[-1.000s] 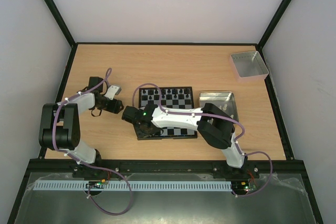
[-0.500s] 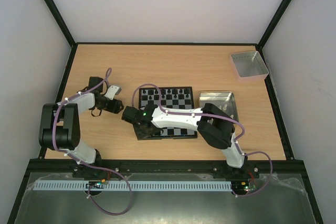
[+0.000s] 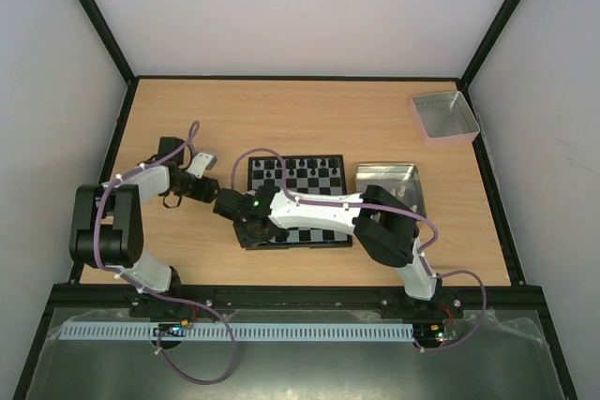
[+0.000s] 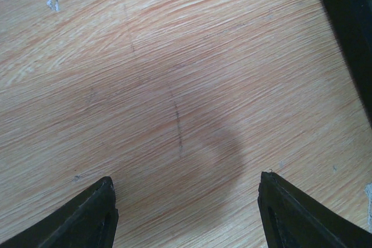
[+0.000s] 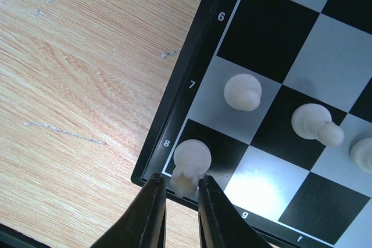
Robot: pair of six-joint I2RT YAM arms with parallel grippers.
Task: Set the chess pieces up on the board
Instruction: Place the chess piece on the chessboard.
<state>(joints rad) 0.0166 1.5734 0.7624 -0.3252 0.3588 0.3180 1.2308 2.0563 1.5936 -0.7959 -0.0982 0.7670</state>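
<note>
The board (image 3: 319, 182) lies at the table's middle, with black chess pieces (image 3: 272, 168) on its far rows. My right gripper (image 3: 246, 224) reaches over its near left corner. In the right wrist view a white rook (image 5: 192, 155) stands on the dark corner square by the rim (image 5: 174, 114), and my right gripper (image 5: 180, 179) is shut on the rook's top. White pawns (image 5: 242, 91) stand on nearby squares. My left gripper (image 4: 186, 177) hangs open over bare wood left of the board, nothing between its fingers.
A metal tray (image 3: 389, 180) sits right of the board under the right arm. A grey bin (image 3: 445, 116) stands at the back right corner. Black frame rails edge the table. The board's rim (image 4: 349, 21) shows at the left wrist view's right edge.
My right gripper has edged slightly left over the board's near left corner. The left arm has not moved.
</note>
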